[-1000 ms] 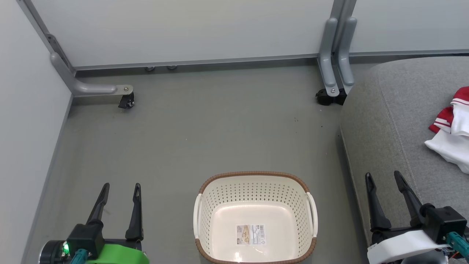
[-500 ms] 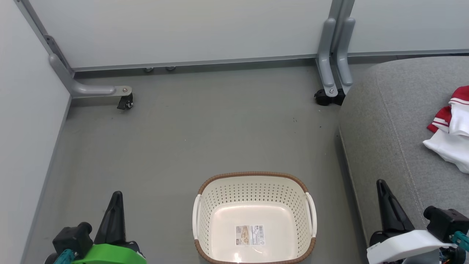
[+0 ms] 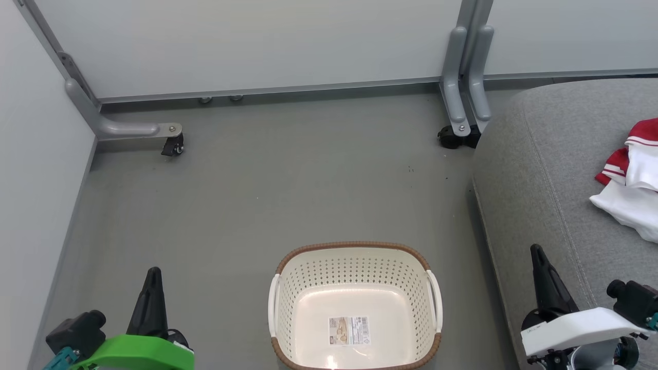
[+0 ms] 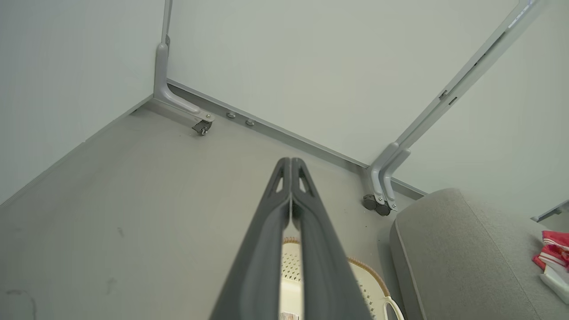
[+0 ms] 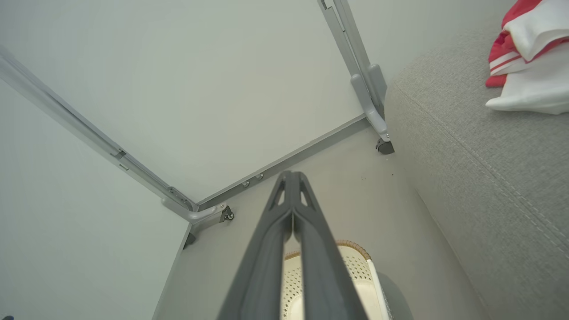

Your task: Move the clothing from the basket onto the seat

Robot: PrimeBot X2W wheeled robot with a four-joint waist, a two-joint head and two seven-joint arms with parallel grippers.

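The clothing (image 3: 629, 180) lies on the seat (image 3: 540, 180) and the basket (image 3: 354, 245) is empty, so I judge the job finished; my left tool (image 3: 152, 275) and right tool (image 3: 537, 253) are clenched on nothing, parked low.

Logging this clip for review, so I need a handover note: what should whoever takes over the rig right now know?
Left gripper: fingers shut, empty, left of the basket.
Right gripper: fingers shut, empty, by the edge of the seat.
Basket: on the floor, holding only its sticker.
Clothing: lying on the seat.
Done: the move, it seems.
Left: nothing apparent.
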